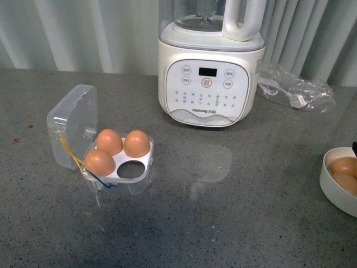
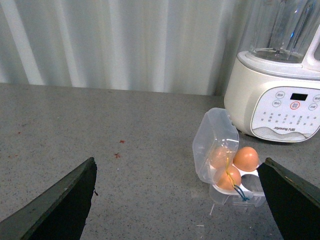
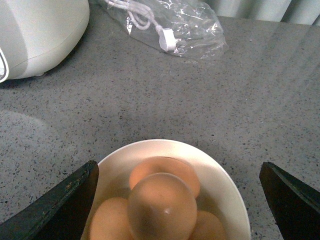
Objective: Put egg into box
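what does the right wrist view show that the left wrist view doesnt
Only the right wrist view: a white bowl piled with eggs, and a plastic bag holding a cable. Only the left wrist view: the open box with three eggs seated in it. Both: the blender, the grey counter, and an open tool, the right tool or the left tool.

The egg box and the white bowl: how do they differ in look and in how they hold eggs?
The box is clear plastic with an open lid; the bowl is opaque white, lidless. The box seats three eggs in separate holes, one empty; the bowl heaps its eggs. Both hold orange-brown eggs.
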